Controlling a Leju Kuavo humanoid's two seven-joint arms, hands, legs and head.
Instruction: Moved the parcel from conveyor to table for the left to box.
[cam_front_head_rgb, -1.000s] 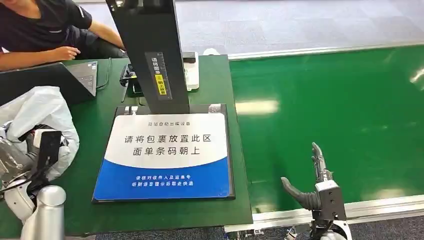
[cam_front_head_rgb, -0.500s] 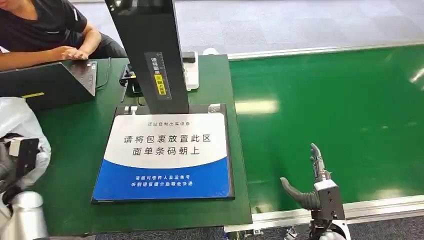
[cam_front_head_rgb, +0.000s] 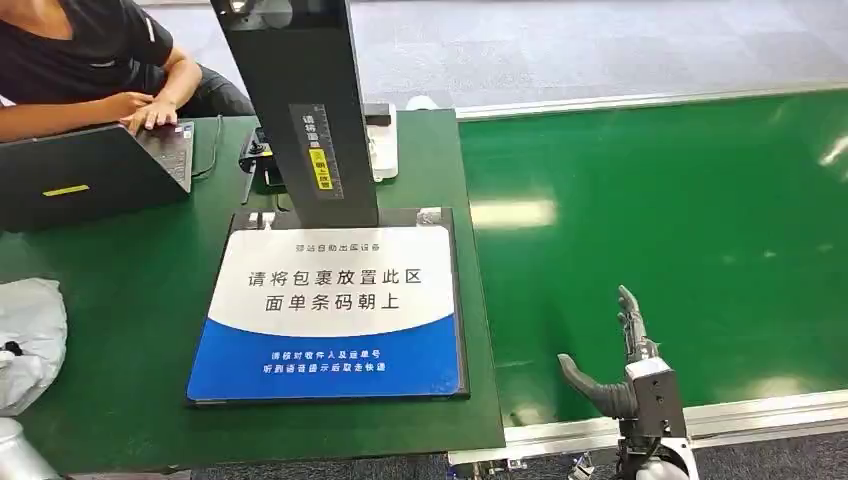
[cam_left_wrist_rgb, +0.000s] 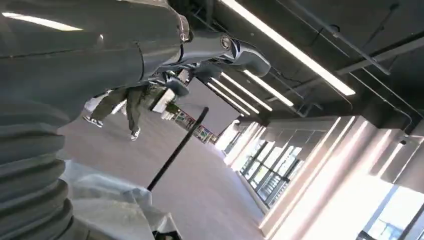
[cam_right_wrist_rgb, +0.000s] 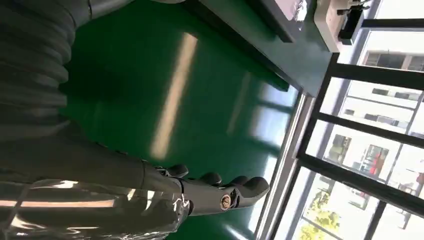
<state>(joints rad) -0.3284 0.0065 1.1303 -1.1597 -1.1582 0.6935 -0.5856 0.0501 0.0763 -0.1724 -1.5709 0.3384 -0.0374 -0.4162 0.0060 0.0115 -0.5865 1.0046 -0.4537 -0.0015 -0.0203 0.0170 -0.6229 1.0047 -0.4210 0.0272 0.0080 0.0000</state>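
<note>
The parcel (cam_front_head_rgb: 30, 335), a white-grey plastic bag, sits at the far left edge of the head view over the green table (cam_front_head_rgb: 140, 300). In the left wrist view its crumpled plastic (cam_left_wrist_rgb: 110, 202) lies against the ribbed thumb of my left hand (cam_left_wrist_rgb: 165, 50). That hand's dark fingers (cam_left_wrist_rgb: 240, 52) stretch toward the ceiling with no plastic between them, and whether it grips the bag is unclear. My right hand (cam_front_head_rgb: 625, 365) hovers over the near edge of the green conveyor (cam_front_head_rgb: 680, 220), thumb and fingers apart and empty, and also appears in the right wrist view (cam_right_wrist_rgb: 200, 192).
A blue-and-white scan mat (cam_front_head_rgb: 335, 310) lies mid-table under a dark scanner column (cam_front_head_rgb: 300, 100). A person (cam_front_head_rgb: 90, 60) types on a laptop (cam_front_head_rgb: 95, 170) at the back left. The conveyor's metal rail (cam_front_head_rgb: 730, 420) runs along its near edge.
My left arm and the parcel have moved left, now almost out of the head view. The person's hand has shifted onto the laptop keyboard. My right hand has barely moved.
</note>
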